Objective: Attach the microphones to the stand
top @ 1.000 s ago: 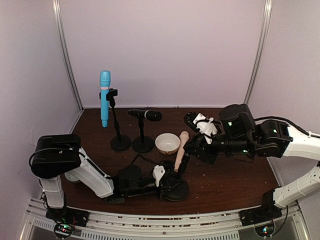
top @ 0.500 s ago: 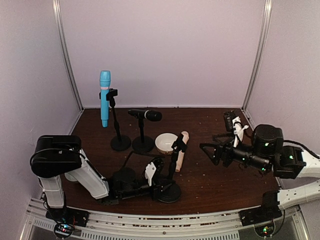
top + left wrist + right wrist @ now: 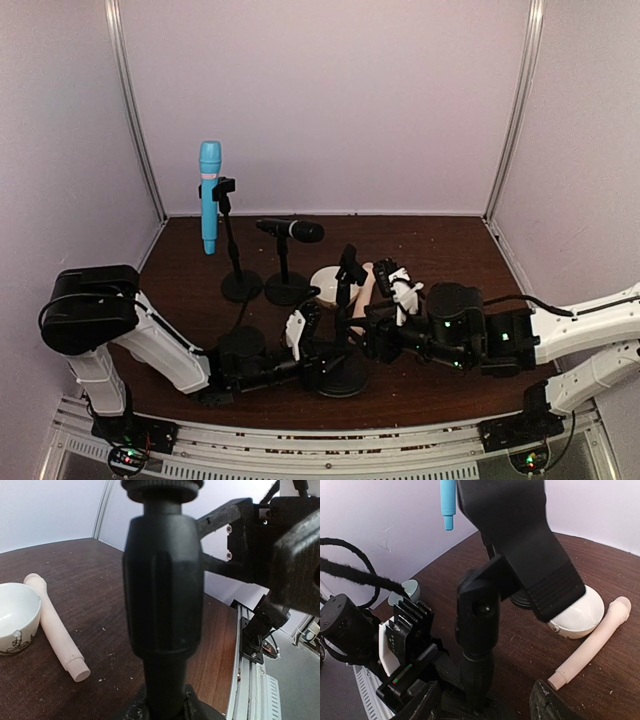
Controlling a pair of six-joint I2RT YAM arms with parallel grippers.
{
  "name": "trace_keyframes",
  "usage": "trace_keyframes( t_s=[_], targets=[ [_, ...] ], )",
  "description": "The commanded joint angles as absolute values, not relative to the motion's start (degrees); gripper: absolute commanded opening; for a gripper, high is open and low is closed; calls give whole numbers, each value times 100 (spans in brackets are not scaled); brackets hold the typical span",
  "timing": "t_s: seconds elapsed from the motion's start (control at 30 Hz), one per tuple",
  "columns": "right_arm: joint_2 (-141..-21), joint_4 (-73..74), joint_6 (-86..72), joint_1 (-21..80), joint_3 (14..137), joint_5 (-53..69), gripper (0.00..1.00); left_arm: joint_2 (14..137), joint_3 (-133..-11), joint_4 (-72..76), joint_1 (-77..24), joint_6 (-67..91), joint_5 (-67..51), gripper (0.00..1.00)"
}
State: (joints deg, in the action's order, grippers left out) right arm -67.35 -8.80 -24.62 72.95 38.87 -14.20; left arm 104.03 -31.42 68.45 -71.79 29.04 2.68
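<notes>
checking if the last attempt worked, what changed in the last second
The right claw swung off to the right, then came back over the front stand, jaws open. The cream mic still lies flat on the table beside the bowl, held by nothing. Unchanged: left claw shut by the stand's base, blue mic and black mic mounted as before.

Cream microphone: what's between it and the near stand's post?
Only bare tabletop separates the cream microphone and near stand, clearest in the left wrist view.

bowl [image 3: 17, 612] beside cream microphone [image 3: 54, 630], stand [image 3: 162, 580] close, right tabletop [image 3: 470, 250] open
</notes>
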Motion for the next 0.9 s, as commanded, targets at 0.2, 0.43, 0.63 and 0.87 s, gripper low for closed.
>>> trace_keyframes(
  t_s=[0.2,0.43,0.63,0.87],
  targets=[
    [-7277,-1137,-2316,7348,4444,-1530,54,10213,-3224,7637,-7163,2833,83,0],
    [-7555,-1025,-2483,7331,4579,-1458,45,10222,-3252,7633,-7163,2769,-4,0],
    [-7649,-923,-2706,7266,4630,-1382,34,10222,-3204,7693,-7172,2762,22,0],
    [-7593,-1125,-2619,7084,4455,-963,2,10230,-3139,7776,-7171,2725,-18,0]
  ],
)
